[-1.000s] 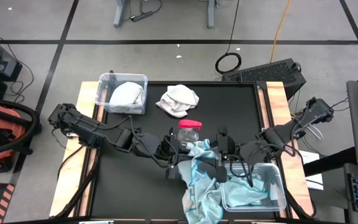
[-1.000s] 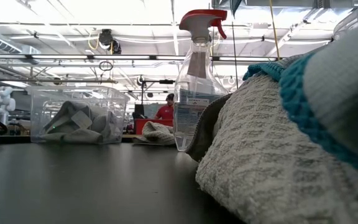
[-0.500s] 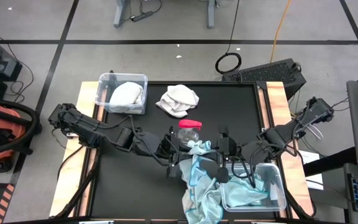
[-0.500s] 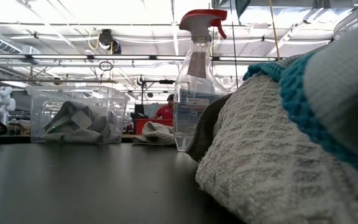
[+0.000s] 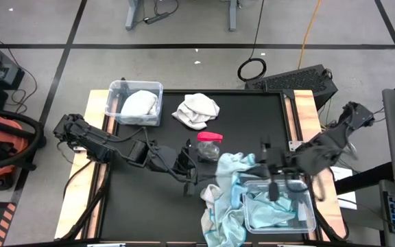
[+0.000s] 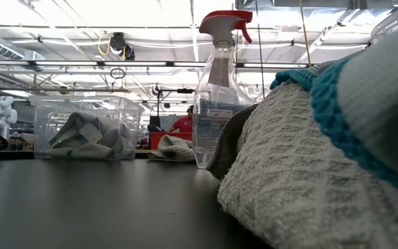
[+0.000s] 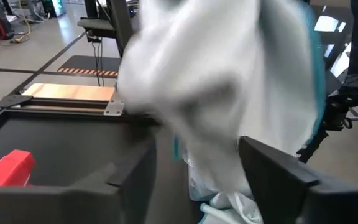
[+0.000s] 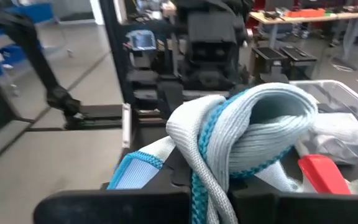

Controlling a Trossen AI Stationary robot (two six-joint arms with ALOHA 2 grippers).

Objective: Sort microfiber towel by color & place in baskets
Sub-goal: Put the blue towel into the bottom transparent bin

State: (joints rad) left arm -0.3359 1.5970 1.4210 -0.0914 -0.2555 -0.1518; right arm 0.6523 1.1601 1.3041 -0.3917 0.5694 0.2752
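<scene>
The right end effector (image 5: 271, 180) has moved over the near basket (image 5: 310, 218), clenched on a blue towel (image 5: 229, 180) and dragging it along. The left end effector (image 5: 196, 173) is empty, and the blue one is almost sorted. White towels are waiting in the far basket (image 5: 115, 91) and on the bench (image 5: 136, 185).

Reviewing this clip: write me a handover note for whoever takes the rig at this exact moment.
Right claw: shut on a light blue towel, over the near-right basket, which already holds blue cloth.
Left claw: mid-table by the spray bottle; fingers empty.
Done: one white towel sits in the far-left basket.
Left: drop the held towel in, sort the blue pile at the near edge, and move the loose white towel to the far-left basket.
</scene>
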